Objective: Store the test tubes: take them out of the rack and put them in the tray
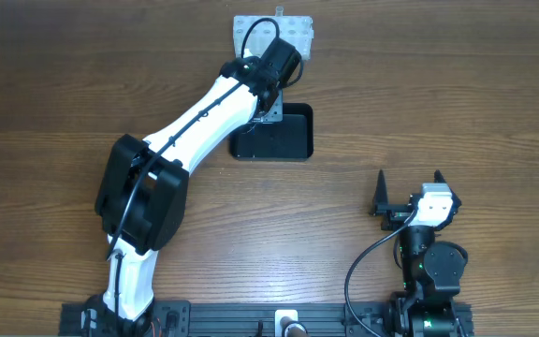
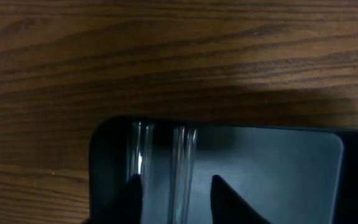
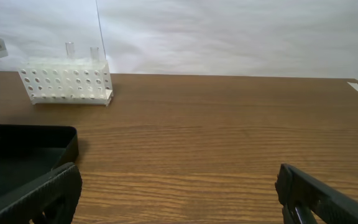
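Note:
A white perforated rack (image 1: 274,33) stands at the table's far edge, and two clear tubes (image 3: 70,48) rise from its top (image 3: 67,84). The black tray (image 1: 302,150) lies just in front of it. My left gripper (image 1: 268,112) hangs low over the tray's left end (image 2: 278,162). Two clear test tubes lie side by side there: one (image 2: 140,155) by the tray wall, the other (image 2: 183,155) between my left gripper's (image 2: 176,182) open fingers, with a gap on each side. My right gripper (image 1: 409,183) rests open and holds nothing, well right of the tray (image 3: 30,146).
Bare brown wooden tabletop (image 1: 457,94) surrounds the tray and rack. The right part of the tray floor (image 2: 291,180) holds nothing. A white backdrop (image 3: 229,37) rises behind the table's far edge.

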You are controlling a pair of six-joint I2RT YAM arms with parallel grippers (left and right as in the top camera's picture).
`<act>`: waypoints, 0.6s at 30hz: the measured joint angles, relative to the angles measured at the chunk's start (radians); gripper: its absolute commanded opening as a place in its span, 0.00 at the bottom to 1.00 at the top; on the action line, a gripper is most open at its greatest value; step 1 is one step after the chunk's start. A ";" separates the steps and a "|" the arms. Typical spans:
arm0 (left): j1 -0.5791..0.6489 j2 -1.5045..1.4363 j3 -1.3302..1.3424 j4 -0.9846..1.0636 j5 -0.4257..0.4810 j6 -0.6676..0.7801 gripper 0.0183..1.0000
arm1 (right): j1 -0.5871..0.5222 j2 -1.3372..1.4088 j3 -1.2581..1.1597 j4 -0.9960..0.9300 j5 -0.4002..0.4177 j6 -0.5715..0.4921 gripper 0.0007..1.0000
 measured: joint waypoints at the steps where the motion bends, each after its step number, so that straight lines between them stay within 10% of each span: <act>1: 0.000 0.000 0.000 0.000 0.000 -0.005 0.46 | 0.000 0.000 0.000 0.000 0.000 0.000 0.99; 18: -0.043 -0.311 -0.006 0.351 -0.202 0.203 0.98 | 0.000 0.000 0.000 0.000 0.000 0.001 0.99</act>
